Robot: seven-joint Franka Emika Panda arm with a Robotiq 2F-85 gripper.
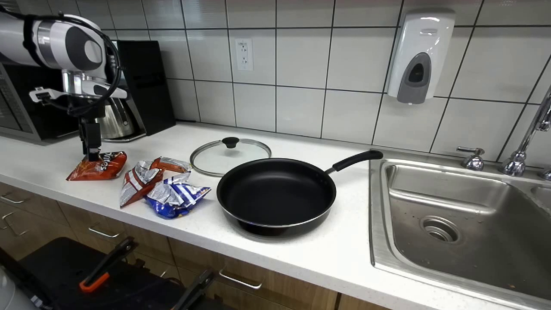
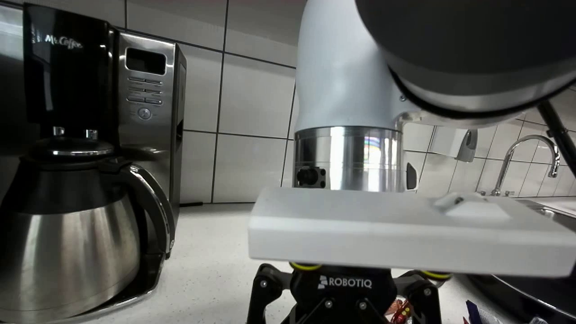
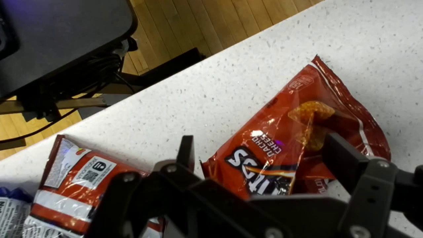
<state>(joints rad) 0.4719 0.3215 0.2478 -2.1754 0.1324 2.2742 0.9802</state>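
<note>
The gripper (image 1: 91, 157) stood spread, holding nothing, with the red chip bag (image 3: 267, 145) beneath it. One finger (image 3: 342, 157) overlapped the bag in the wrist view — contact could not be confirmed — so closing there would likely catch it off-centre, causing a slip or crushed contents. The opposite finger (image 3: 187, 152) stood near the second red bag (image 3: 84, 185), a possible snag. Above the gripper, the arm (image 1: 77, 43) ran roughly level, then bent sharply and pointed it straight down

both exterior views face the tiled wall (image 1: 303, 56), the wrist view the counter (image 3: 205, 102) below.
</note>
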